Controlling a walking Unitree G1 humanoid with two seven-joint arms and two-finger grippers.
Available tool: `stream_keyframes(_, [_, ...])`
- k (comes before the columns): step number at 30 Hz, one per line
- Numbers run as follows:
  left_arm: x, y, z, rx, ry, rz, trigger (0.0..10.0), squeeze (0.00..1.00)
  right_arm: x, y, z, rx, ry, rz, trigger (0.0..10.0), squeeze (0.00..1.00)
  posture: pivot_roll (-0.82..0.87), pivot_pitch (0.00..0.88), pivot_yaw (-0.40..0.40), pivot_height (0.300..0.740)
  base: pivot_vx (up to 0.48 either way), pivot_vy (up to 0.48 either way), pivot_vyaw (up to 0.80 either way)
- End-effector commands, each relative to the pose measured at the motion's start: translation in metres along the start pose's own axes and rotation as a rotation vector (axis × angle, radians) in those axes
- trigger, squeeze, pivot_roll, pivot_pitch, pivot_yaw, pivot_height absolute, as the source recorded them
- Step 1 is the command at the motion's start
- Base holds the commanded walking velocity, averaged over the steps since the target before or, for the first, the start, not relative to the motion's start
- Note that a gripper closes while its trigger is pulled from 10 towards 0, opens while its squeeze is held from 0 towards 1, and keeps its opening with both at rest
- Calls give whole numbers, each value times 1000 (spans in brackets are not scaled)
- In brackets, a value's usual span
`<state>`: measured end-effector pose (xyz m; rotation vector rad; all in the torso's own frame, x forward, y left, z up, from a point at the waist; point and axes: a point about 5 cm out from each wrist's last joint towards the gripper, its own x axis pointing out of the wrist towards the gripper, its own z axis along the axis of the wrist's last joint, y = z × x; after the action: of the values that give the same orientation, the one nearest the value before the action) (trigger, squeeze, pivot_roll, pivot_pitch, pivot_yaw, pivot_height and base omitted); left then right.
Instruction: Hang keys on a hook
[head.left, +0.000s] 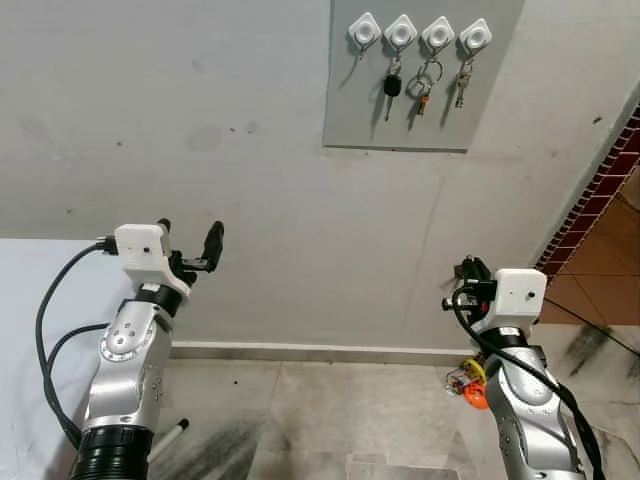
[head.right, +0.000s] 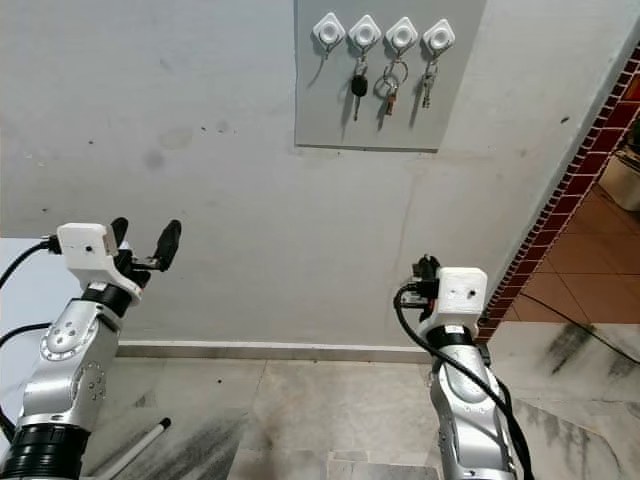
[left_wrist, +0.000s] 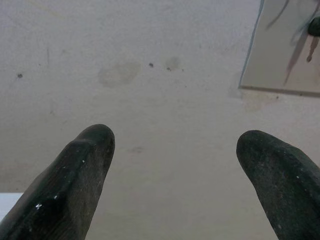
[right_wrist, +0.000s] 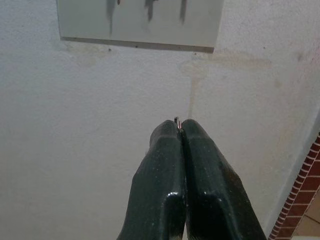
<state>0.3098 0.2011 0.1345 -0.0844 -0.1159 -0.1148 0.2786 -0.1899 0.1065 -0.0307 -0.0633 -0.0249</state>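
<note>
Board (head.left: 345, 110) on wall: four hooks, leftmost hook (head.left: 364, 33) bare, keys (head.left: 424, 88) on other three. Left gripper (head.left: 190, 240) spread wide, holding nothing; right gripper (right_wrist: 180, 125) pinched together, small metal bit at tips.

No legible text, label, brand, number or sign is showing on any surface (the grey board (head.left: 423, 75), the hanging keys (head.left: 424, 85) above both grippers, and the white wrist housings are all appearing unmarked).

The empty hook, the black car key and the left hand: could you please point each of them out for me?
empty hook (head.left: 364, 32), left eye view, its white diamond base
black car key (head.left: 393, 86), left eye view, its black head
left hand (head.left: 190, 237), left eye view, between its fingertips
</note>
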Motion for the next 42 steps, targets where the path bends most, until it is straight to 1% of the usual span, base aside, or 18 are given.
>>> stream_keyframes(1, [0,1,3,4,-1,-7,10000,0,1,1,9,-2,-31,3,10000,0,-36,0,-3,740,334,0,0])
stream_keyframes(42, [0,-3,1,-20,7,-12,10000,0,0,4,9,-5,-30,27,10000,0,-39,0,-11,740,338,0,0])
